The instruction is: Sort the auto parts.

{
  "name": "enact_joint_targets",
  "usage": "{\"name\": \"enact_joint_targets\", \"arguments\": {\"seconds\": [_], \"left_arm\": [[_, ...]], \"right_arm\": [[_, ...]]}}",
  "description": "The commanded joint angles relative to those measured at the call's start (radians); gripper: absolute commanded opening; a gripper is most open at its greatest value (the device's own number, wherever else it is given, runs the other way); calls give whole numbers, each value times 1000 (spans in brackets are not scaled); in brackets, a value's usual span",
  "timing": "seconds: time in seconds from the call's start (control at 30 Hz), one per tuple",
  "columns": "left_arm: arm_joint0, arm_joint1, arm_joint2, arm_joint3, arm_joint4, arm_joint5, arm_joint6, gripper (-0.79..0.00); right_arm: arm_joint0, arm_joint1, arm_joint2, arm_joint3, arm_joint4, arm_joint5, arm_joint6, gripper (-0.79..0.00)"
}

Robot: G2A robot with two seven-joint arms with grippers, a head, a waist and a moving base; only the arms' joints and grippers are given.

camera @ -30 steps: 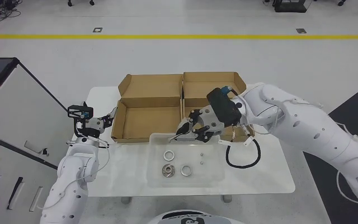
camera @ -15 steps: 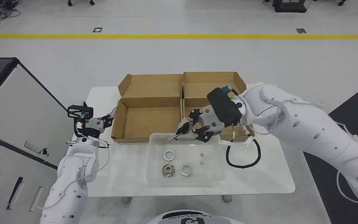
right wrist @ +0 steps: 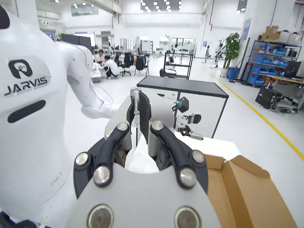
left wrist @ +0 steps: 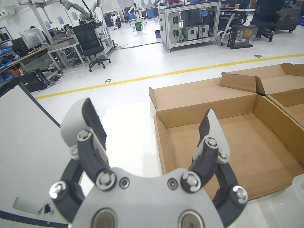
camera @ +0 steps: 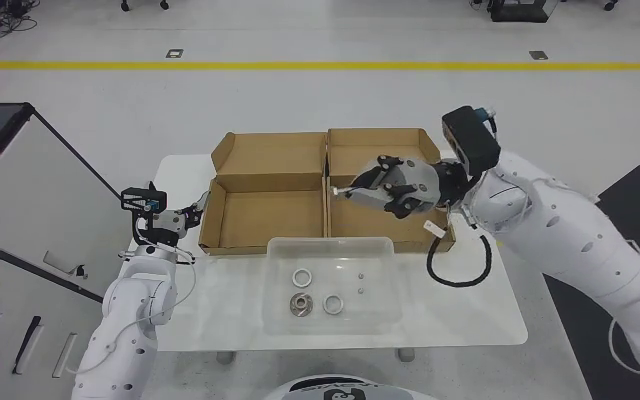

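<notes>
White table (camera: 480, 312): right pincer (right wrist: 139, 110) clamps bolt (right wrist: 135, 98) over right carton (camera: 372, 218).

Table (camera: 480, 310): plain white.
Left box (camera: 262, 218), right box (camera: 365, 228): brown cardboard, unprinted inside.
Tray (camera: 274, 300): translucent, milky.
In tray: white ring (camera: 301, 276); second pale ring (camera: 333, 303); grey metallic part (camera: 299, 304), possibly darker at centre.
Bolt (right wrist: 135, 99): bright silver, threaded.
Left claw (left wrist: 152, 122), right claw (right wrist: 139, 106): silver plates, black links, black ribbed pads.
</notes>
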Motion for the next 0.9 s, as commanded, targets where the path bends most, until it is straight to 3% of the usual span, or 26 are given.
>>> {"name": "enact_joint_targets", "arguments": {"seconds": [0.0,0.13,0.37,0.87], "left_arm": [[0,0,0,0,0,0,0,0],[0,0,0,0,0,0,0,0],[0,0,0,0,0,0,0,0],[0,0,0,0,0,0,0,0]], "right_arm": [[-29,9,32,-29,11,0,-48,-785],[-61,16,74,-96,30,0,-127,-785],[-38,2,84,-173,64,0,-157,-785],[53,-91,34,-224,225,0,-216,-785]]}}
